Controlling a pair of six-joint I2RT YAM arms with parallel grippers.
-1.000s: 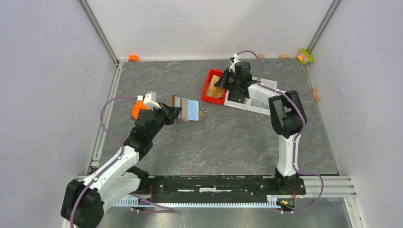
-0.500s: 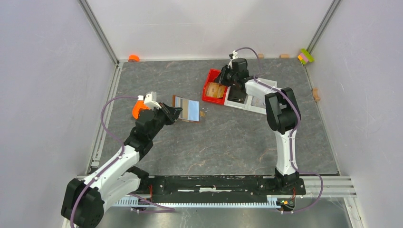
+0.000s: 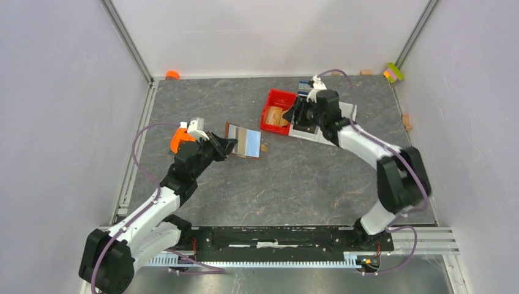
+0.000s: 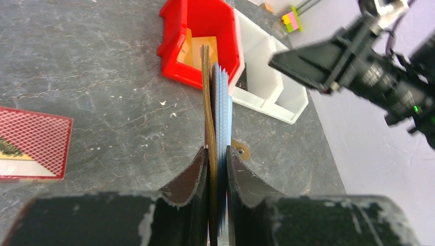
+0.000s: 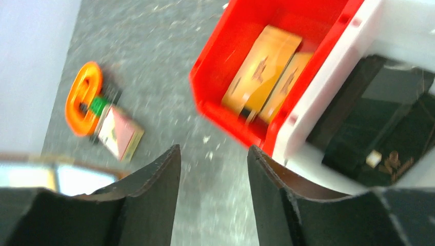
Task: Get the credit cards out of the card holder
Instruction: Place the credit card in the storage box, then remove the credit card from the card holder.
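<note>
My left gripper [image 3: 224, 146] is shut on the brown card holder [image 3: 235, 141], which it holds up on edge above the table. A pale blue credit card [image 3: 249, 142] sits in the holder. In the left wrist view the holder [image 4: 208, 107] and the blue card [image 4: 222, 107] stand edge-on between the jaws, with the strap tab [image 4: 239, 151] hanging to the right. Orange-tan credit cards [image 5: 261, 66] lie in the red bin [image 3: 279, 94]. My right gripper [image 3: 298, 114] is open and empty by the bin's right wall; its jaws stand apart over bare table [image 5: 214, 154].
A white divided tray [image 3: 325, 132] joins the red bin [image 5: 225, 120] and holds a black wallet-like item [image 5: 379, 128]. An orange object [image 3: 179, 139] and a red patterned box [image 4: 31, 143] lie by the left arm. Small coloured blocks [image 3: 393, 72] sit in the far right corner.
My right gripper has opened and drawn back from the red bin to its right side, with the arm swinging rightward. The left gripper and the card holder have barely moved.
</note>
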